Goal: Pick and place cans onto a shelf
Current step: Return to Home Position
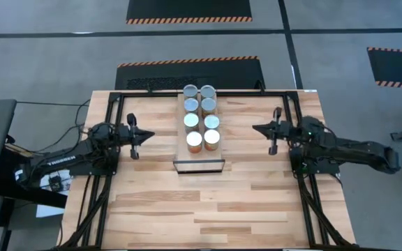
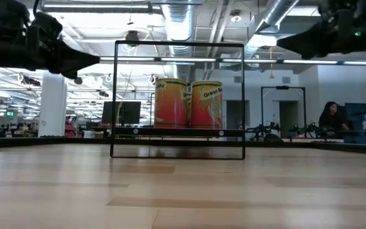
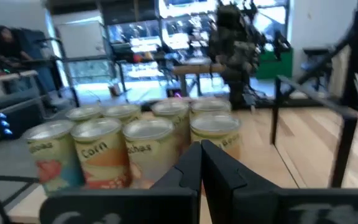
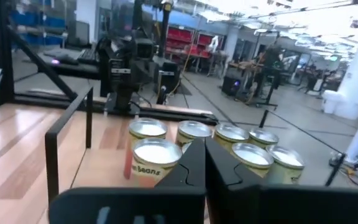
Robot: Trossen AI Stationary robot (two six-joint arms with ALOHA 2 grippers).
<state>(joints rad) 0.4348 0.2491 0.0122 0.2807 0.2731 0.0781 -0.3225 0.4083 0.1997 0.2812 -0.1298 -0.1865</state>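
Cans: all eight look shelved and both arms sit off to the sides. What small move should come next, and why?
Probably retract the left gripper and right gripper to rest, with no new grasp: both are shut, empty and clear of the shelf on either side, and all eight cans stand on it in two rows.

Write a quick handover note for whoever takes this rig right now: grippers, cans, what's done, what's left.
Left gripper: shut, empty, raised off the table to the left of the shelf, pointing toward it.
Right gripper: shut, empty, raised to the right of the shelf, pointing toward it.
Cans: all eight stand upright on the shelf, in two close rows of four. None stands on the bare table.
Done: placing looks complete.
Left: probably only parking both arms. No can left to pick is in view.
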